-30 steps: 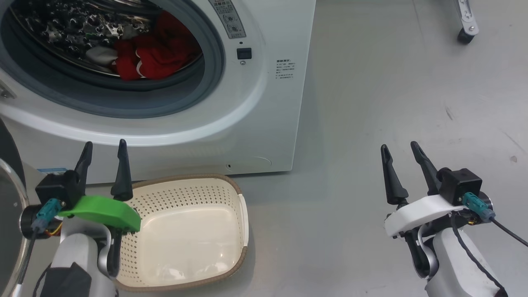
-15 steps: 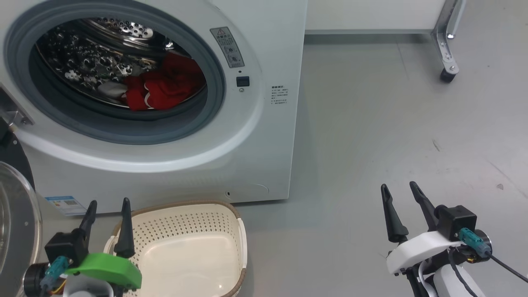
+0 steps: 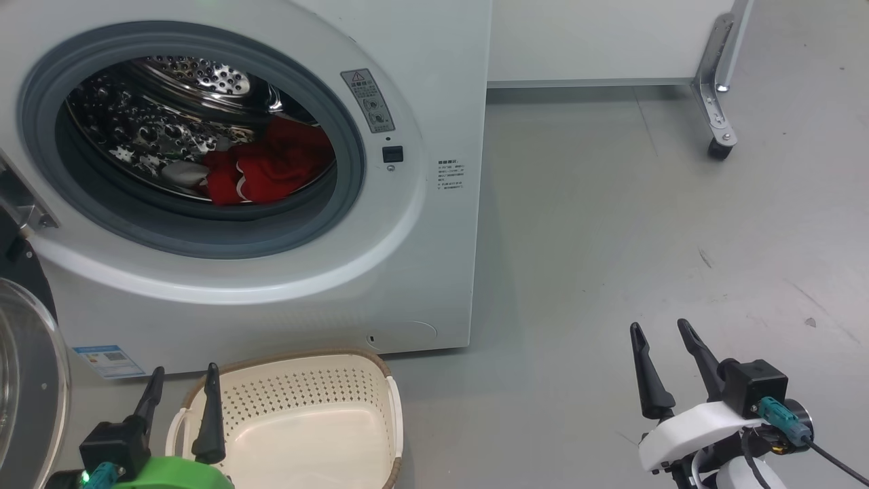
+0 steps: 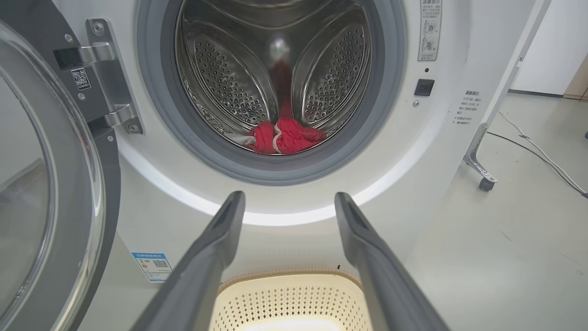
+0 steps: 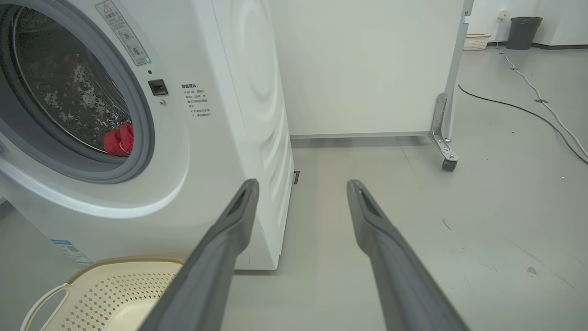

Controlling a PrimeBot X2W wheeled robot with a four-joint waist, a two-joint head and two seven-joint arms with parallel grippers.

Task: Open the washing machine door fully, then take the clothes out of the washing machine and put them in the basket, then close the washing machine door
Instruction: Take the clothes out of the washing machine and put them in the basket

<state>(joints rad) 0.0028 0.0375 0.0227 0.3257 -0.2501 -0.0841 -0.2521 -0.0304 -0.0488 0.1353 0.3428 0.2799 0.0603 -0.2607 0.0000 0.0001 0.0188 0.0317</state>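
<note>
Rising, your head view now frames the washing machine [image 3: 434, 272] — door [image 3: 34, 380] open beside it, clothes [image 3: 271, 170] waiting inside; left gripper [image 3: 185, 370], right gripper [image 3: 658, 326]: fingers apart, empty.

Bright, even light, with a soft shadow on the floor [image 3: 516, 326] beside the washing machine [image 3: 421, 272]. Glints come off the steel drum [image 3: 136, 129]. Wrist views bow at the edges; the near fingers [image 4: 202, 271] are blurred.

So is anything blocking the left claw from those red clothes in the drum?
Nothing visible. The washing machine door is swung aside, and the open left gripper faces the clothes straight through the drum mouth.
</note>
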